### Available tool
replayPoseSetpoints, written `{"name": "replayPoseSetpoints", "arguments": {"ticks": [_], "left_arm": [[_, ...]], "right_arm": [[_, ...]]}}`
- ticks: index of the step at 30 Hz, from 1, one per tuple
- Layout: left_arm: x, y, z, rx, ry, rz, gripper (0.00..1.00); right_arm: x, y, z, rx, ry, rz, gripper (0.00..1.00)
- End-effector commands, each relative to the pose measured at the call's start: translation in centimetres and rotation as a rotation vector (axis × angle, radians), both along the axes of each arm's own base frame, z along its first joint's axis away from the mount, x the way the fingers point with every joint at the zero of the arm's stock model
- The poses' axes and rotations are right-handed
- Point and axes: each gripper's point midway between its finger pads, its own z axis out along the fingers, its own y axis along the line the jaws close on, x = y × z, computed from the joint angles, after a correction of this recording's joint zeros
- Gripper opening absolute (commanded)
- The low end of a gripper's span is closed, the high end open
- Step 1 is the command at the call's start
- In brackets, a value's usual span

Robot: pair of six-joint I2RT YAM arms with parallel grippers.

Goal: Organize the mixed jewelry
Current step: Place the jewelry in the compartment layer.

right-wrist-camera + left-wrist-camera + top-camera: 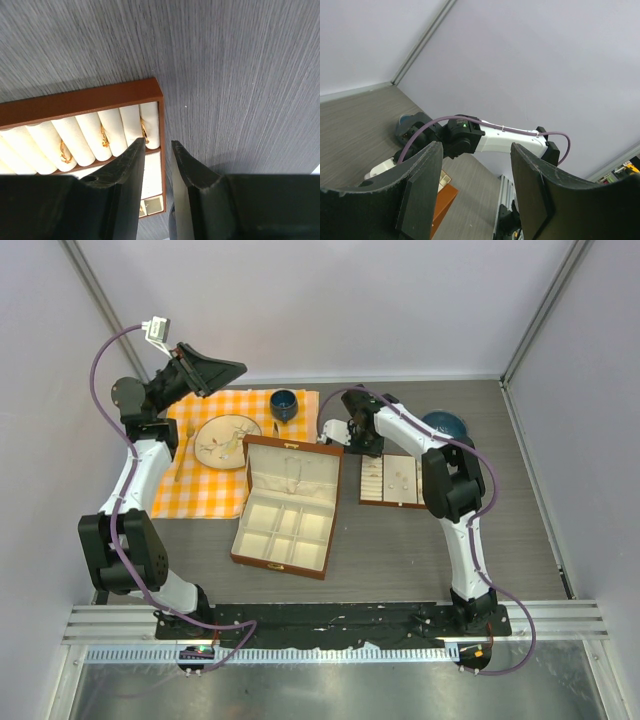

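Three gold rings (104, 136) in the tray's (100, 97) rolls; right end effector (157, 142) narrow and empty, left end effector (476, 148) wide.

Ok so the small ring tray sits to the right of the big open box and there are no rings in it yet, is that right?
Not quite. The ring tray does sit to the right of the open box, but it already has rings in it. The right wrist view shows gold rings tucked between its white rolls.
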Motion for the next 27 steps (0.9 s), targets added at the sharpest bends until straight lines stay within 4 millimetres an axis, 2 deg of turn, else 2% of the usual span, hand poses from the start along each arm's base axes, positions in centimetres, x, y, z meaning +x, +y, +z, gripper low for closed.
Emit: {"name": "replayPoseSetpoints", "arguments": {"ticks": [1, 14, 20, 27], "left_arm": [[-1.3, 0.3, 1.5, 0.005, -0.078, 0.011, 0.61], [-1.4, 0.3, 1.6, 0.004, -0.08, 0.013, 0.61], [-1.5, 0.3, 1.7, 0.005, -0.084, 0.015, 0.61], [-1.6, 0.3, 1.9, 0.004, -0.088, 0.013, 0.61]], "right_arm": [[1.2, 0.8, 1.1, 0.037, -0.046, -0.005, 0.33], [1.4, 1.0, 0.7, 0.044, -0.042, -0.009, 0.33], [1.2, 1.1, 2.7, 0.07, -0.066, -0.014, 0.33], [0.6, 1.5, 6.0, 0.125, -0.091, -0.024, 0.33]]}}
